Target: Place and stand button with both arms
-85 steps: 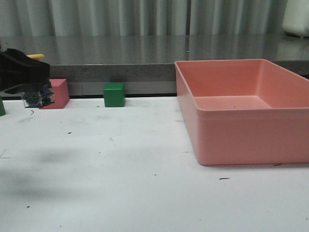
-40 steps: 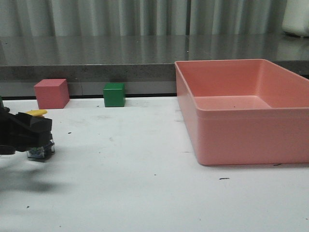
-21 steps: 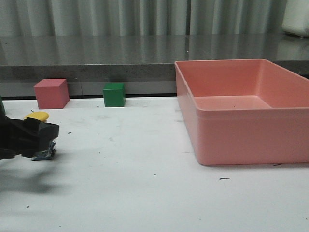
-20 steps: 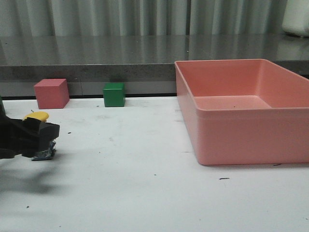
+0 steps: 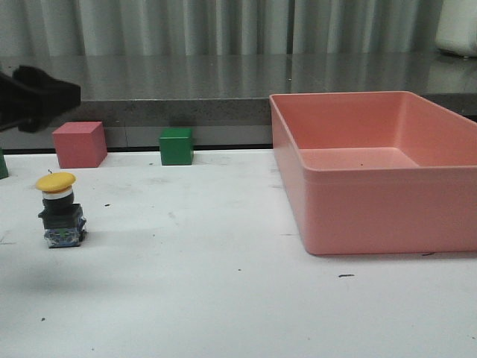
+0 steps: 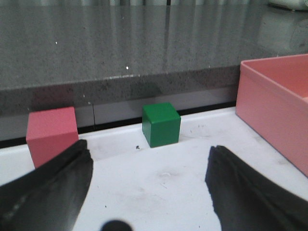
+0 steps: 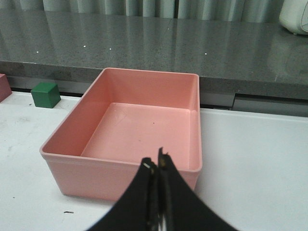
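Button [image 5: 58, 209] is seen upright on table [image 5: 223, 298]; left gripper [image 6: 149, 187], wide open and empty, should be lifted straight clear; right gripper [image 7: 157, 166] closed, empty.

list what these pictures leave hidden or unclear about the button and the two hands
- Button: shown in the front view only, standing upright on the table; any markings on it are too small to read.
- Left hand: front view's left edge cuts it off; left wrist view shows open fingers, bases below the frame.
- Right hand: outside the front view; its position over the table relative to the button is unknown.
- Pink bin: near floor hidden by its front wall.
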Robot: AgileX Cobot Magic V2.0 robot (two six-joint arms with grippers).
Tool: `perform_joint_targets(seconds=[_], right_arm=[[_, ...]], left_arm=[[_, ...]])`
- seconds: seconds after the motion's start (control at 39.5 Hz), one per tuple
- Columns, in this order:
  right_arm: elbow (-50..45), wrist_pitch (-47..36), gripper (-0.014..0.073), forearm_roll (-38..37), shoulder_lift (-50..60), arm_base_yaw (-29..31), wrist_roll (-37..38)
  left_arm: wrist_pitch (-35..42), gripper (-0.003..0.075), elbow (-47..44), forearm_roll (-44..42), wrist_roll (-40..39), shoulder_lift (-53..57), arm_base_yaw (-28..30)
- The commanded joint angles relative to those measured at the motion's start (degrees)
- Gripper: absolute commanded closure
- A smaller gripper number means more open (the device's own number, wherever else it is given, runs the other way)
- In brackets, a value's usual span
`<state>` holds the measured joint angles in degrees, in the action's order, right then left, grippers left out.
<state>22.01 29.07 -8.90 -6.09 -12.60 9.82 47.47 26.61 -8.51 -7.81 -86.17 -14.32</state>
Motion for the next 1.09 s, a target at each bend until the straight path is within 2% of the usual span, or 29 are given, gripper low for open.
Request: perform_joint_targets(seconds=[0.0, 0.23, 0.3, 0.51, 0.68, 0.81, 1.06], right_arm=[[1.5, -4.7, 0.0662, -1.1, -0.7, 0.4, 0.0], [1.5, -4.7, 0.0662, -1.1, -0.7, 0.4, 0.0], [1.5, -4.7, 0.0662, -1.1, -0.7, 0.4, 0.0], [1.5, -4.7, 0.0662, -1.1, -0.7, 0.4, 0.0], [1.5, -4.7, 0.0662, -1.1, -0.7, 0.4, 0.0], [1.5, -4.7, 0.0662, -1.1, -0.7, 0.4, 0.0], [1.5, -4.7, 0.0662, -1.1, -0.7, 0.4, 0.0]], left_arm=[[-5.8, 0.0235, 3.9, 1.0, -0.1, 7.9, 0.1], [-28.9, 0.0244, 8.4, 1.0, -0.1, 22.0, 0.1], [-35.1, 0.0274, 8.4, 1.0, -0.1, 26.6, 0.1], [-54.1, 0.0529, 8.4, -2.3, -0.1, 39.9, 0.1], [-66.8, 0.0732, 8.4, -2.3, -0.1, 50.1, 0.1], [-72.7, 0.0740, 8.4, -2.3, -0.1, 56.0, 0.1], [-78.6, 0.0740, 8.4, -1.9, -0.1, 68.6, 0.1]])
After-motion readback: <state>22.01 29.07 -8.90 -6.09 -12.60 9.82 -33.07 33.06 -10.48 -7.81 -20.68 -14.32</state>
